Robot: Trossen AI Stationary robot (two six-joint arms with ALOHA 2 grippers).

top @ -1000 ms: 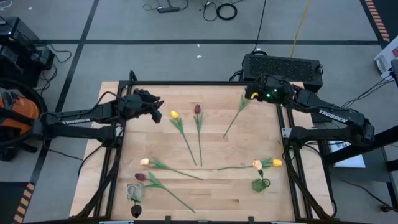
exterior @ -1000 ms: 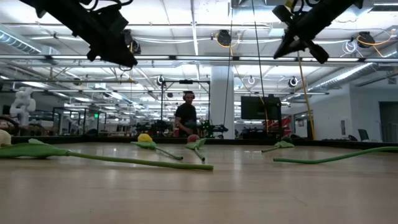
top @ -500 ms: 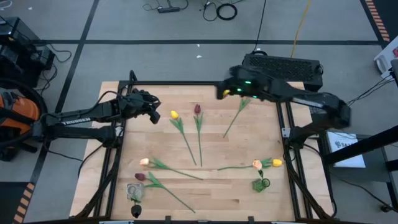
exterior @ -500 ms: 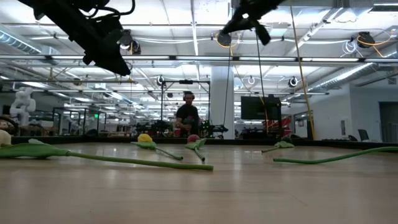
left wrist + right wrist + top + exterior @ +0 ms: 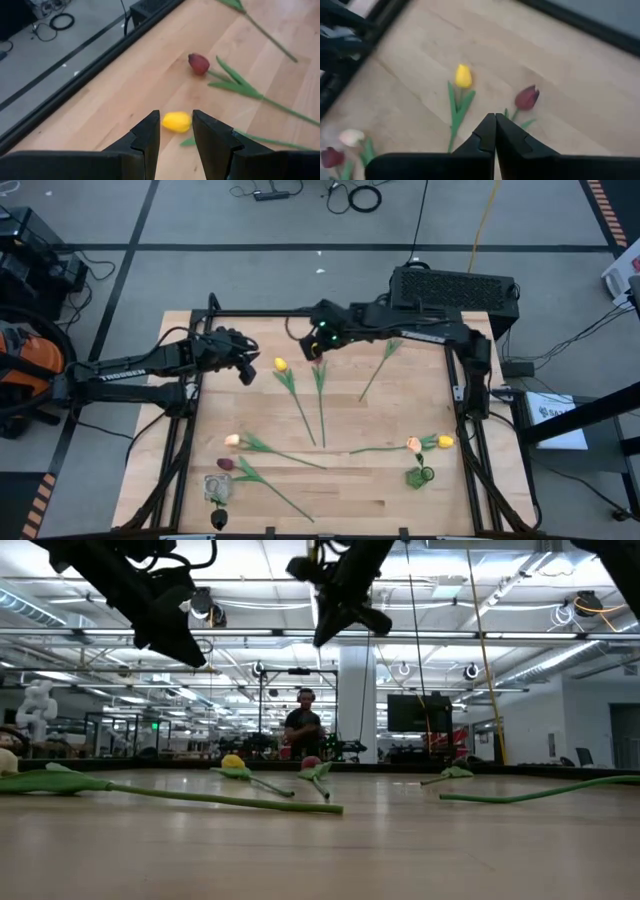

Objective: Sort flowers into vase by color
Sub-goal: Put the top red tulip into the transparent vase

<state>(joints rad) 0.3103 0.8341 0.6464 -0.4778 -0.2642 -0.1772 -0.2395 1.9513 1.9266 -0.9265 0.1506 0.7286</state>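
Two grippers hang over the far flowers: the left gripper (image 5: 175, 132), fingers apart, frames the yellow tulip (image 5: 281, 364); the right gripper (image 5: 495, 131), pinched together and empty, probably hovers above the red tulip (image 5: 318, 355). Descend squarely, then grasp the stem, not the head.

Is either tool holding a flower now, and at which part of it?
Nothing is held. The left tool is open and empty above the yellow tulip; the right tool is shut and empty.

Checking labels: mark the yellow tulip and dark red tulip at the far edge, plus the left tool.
yellow tulip (image 5: 281, 364), high view, on its head
dark red tulip (image 5: 199, 64), left wrist view, on its head
left tool (image 5: 176, 129), left wrist view, midway between its fingertips
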